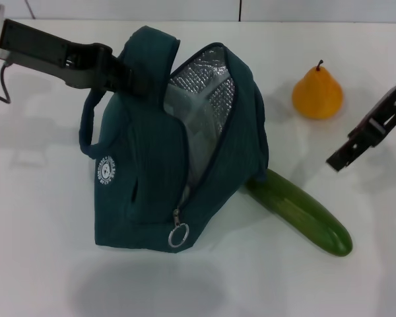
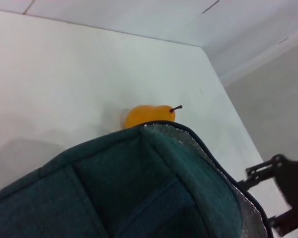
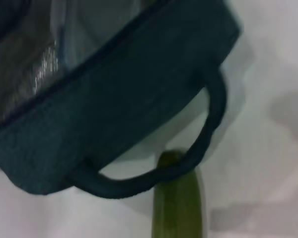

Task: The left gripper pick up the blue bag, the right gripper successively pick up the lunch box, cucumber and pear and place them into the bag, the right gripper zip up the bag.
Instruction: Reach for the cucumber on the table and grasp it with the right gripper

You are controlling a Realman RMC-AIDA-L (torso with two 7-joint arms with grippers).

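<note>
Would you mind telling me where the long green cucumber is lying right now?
In the head view the long green cucumber lies on the white table, right of the teal fabric bag, one end behind it.

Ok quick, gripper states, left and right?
Left gripper: shut on the blue bag, gripping its top edge.
Right gripper: holding nothing, hovering above the cucumber; open.

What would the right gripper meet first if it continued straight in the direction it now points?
Probably the dark green cucumber. The black two-fingered right gripper points down and toward the dark teal fabric bag, and its wrist view shows the cucumber's end nearest, by the bag's handle. Depth is unclear, so it may reach the bag instead.
</note>
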